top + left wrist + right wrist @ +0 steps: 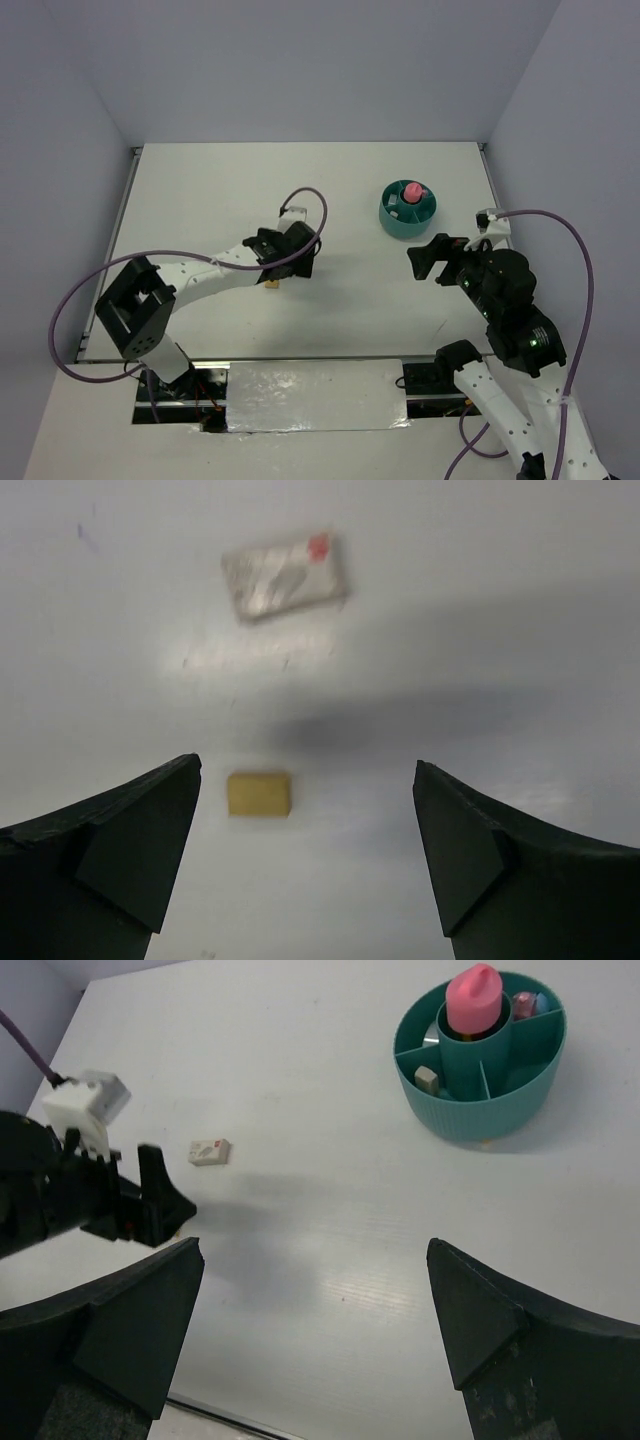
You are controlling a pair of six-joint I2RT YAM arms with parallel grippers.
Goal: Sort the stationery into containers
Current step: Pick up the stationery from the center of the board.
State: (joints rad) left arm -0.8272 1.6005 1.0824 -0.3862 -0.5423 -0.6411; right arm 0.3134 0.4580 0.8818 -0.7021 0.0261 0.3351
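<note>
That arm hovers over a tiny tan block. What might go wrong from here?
1. The tan block sits off-centre in the open left pincer, close to one finger, so closing may nudge it away rather than grip it.
2. It looks low and flat; the fingers might slip over it.
3. The pink-capped piece stands above the teal tub; a drop-off could knock it.

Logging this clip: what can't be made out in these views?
Wrapped eraser: print blurred in left wrist view, too small elsewhere.
Teal tub: rear compartments partly hidden behind pink cap, right wrist view; contents too small from top.
Beige block: mostly behind left claw, right wrist view.
</note>
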